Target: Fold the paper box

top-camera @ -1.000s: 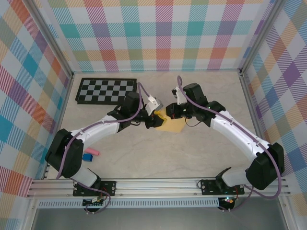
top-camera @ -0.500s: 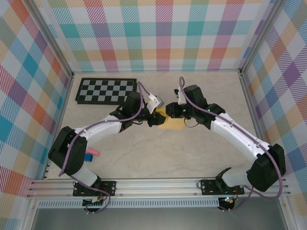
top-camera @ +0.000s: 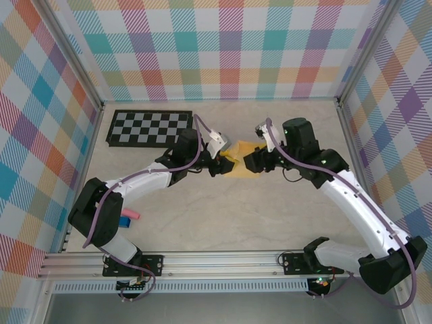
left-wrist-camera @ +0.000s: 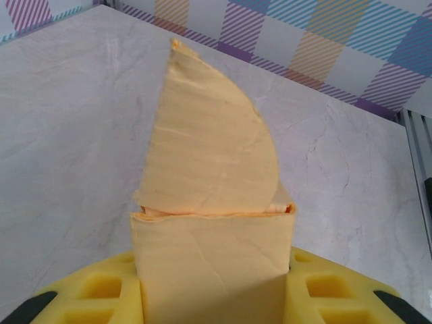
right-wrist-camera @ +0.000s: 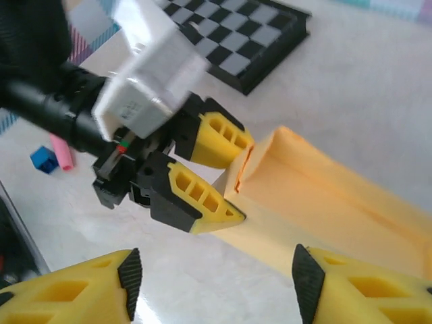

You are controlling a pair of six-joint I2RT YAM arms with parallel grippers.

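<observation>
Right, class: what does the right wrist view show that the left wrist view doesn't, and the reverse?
Right wrist view: the checkerboard, the pink piece, the blue piece and the open right gripper. Left wrist view: the curved flap standing above a fold line. Shared: the paper box, its end clamped by the left gripper, over the marble table.

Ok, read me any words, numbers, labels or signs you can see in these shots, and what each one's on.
None can be read. The paper box is plain yellow-orange card, the checkerboard bears only black and white squares, and the white module in the right wrist view is too blurred to show any label.
</observation>
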